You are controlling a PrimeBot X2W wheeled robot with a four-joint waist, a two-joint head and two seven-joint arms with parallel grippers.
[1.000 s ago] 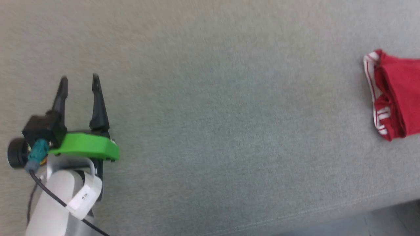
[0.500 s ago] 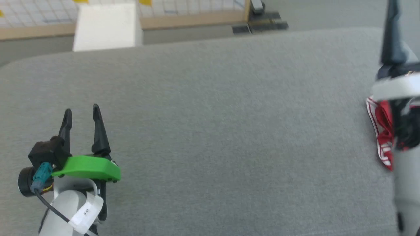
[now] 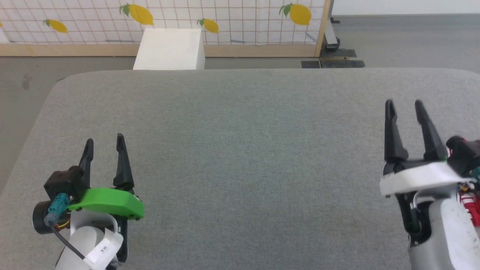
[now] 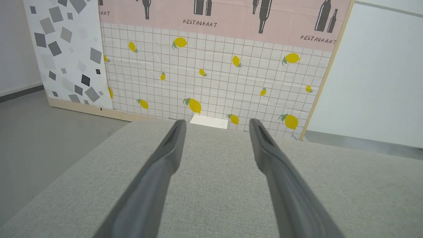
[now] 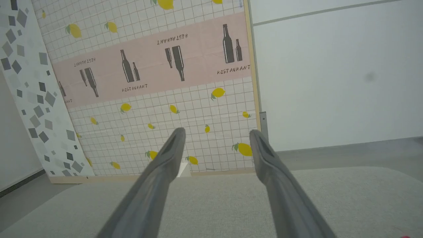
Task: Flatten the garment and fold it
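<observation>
Two wide-open grippers over the grey cushion (image 3: 240,150), garment (image 3: 474,212) tucked off at the edge

In the head view the left gripper (image 3: 104,141) sits at about 8 o'clock and the right gripper (image 3: 404,105) at about 4, both with fingers spread wide and gripping nothing. The garment is just a sliver of red with white stripes at the 4 o'clock edge, mostly hidden behind the right wrist. Lemon-print screen (image 3: 225,22) and white box (image 3: 168,48) are up at 12.

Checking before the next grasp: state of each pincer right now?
Left pincer: open, holding nothing.
Right pincer: open, holding nothing.
</observation>
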